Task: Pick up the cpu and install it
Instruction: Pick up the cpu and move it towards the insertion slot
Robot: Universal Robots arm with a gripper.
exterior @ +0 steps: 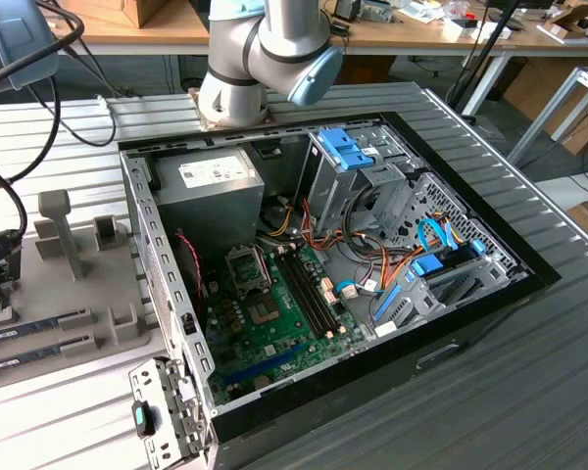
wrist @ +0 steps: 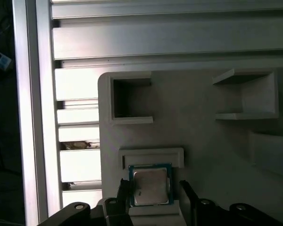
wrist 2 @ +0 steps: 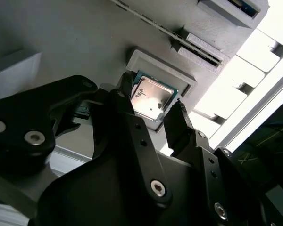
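In both wrist views the cpu (wrist: 150, 183) (wrist 2: 151, 96) lies flat, silver top up, in a shallow square pocket of a grey tray (wrist: 203, 141) (wrist 2: 75, 42), with a raised lip of the tray along one of its edges. The tool (wrist: 153, 188) (wrist 2: 152, 100) is spread open around it, one black finger (wrist: 124, 190) (wrist 2: 179, 125) on each of two opposite sides. It has hold of nothing.

The first wrist view looks almost straight down. It shows a strip of pale tray between the chip's green rim and one finger, while the other finger sits right at the rim; whether that one touches, I cannot tell. It also takes in two deeper, box-shaped pockets further along the tray and the ribbed metal counter (wrist: 155, 42) under it.

The second wrist view is slanted and closer. It shows more of the tool's dark body and screws, and a long narrow slot in the tray beyond the chip.

The exterior view gives the wider scene: an open computer case (exterior: 167, 284) lying on the counter (exterior: 529, 392), with a green board (exterior: 274, 333) inside, and the arm (exterior: 265, 49) at the far side. The tray (exterior: 88, 323) sits on the exterior view's left of the case, with dark memory sticks (exterior: 34, 333) in its slots.
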